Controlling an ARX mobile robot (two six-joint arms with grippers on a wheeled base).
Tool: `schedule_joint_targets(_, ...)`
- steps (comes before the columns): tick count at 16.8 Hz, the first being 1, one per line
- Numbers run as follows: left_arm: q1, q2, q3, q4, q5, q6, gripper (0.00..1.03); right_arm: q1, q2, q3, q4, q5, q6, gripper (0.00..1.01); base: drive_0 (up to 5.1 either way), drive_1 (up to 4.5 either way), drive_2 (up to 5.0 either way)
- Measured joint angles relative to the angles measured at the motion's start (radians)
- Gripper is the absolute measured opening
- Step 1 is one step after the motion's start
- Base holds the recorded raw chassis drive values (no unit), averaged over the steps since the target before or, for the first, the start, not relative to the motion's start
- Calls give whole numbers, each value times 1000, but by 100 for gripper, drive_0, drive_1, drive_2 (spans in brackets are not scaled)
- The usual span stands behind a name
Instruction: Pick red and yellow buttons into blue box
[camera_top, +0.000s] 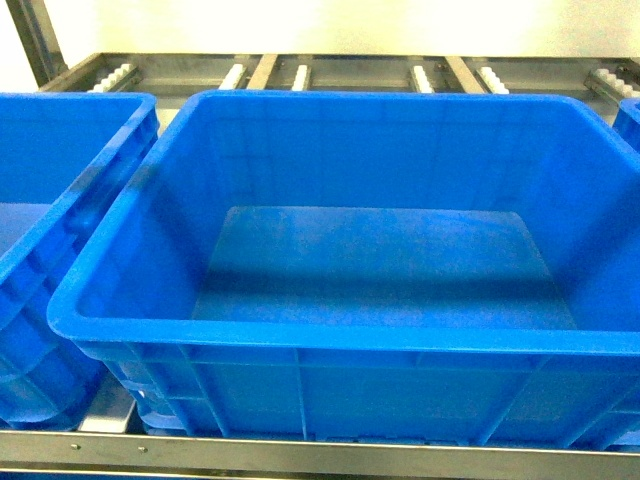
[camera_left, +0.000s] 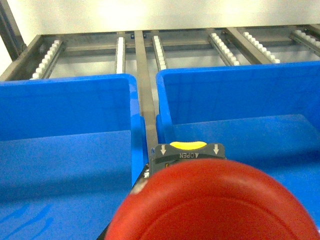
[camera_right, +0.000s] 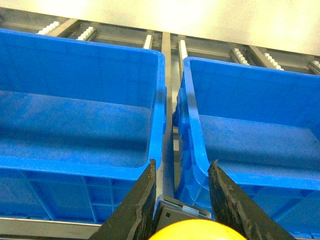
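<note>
The blue box (camera_top: 300, 335) fills the middle of the head view, deep and empty, and neither arm shows there. In the left wrist view the red button (camera_left: 210, 200) sits very close to the lens. Its grey base marked OPEN points over the gap between two crates. My left gripper (camera_left: 189, 162) is shut on it, and only a dark sliver of one of its fingers (camera_left: 141, 181) shows. In the right wrist view my right gripper (camera_right: 182, 172) is shut on the yellow button (camera_right: 192, 232), its dark fingers (camera_right: 137, 205) against the grey base, in front of the crates' near walls.
A second blue crate (camera_top: 60, 200) stands left of the box and a corner of a third (camera_top: 630, 115) at the right. All rest on a metal roller rack (camera_top: 300, 72) with a steel front rail (camera_top: 300, 455). A narrow gap (camera_right: 170, 115) separates neighbouring crates.
</note>
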Motion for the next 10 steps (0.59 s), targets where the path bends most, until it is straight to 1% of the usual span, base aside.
schedule_joint_targets(3,-3,-3,0,6,4,0,25,0,-2,0,0,0,0,29,-430,433,34)
schedule_joint_targets(6,3,-1,0,3,-8,0,25,0,0,0,0,-7,0,29,0,0,0)
schedule_joint_targets(8,1,-1,0,4,-3,0,25,0,0,0,0,-6,0,29,0,0,0)
schedule_joint_targets(10,0,-2,0,4,-3,0,25,0,0,0,0,-6,0,29,0,311,-310)
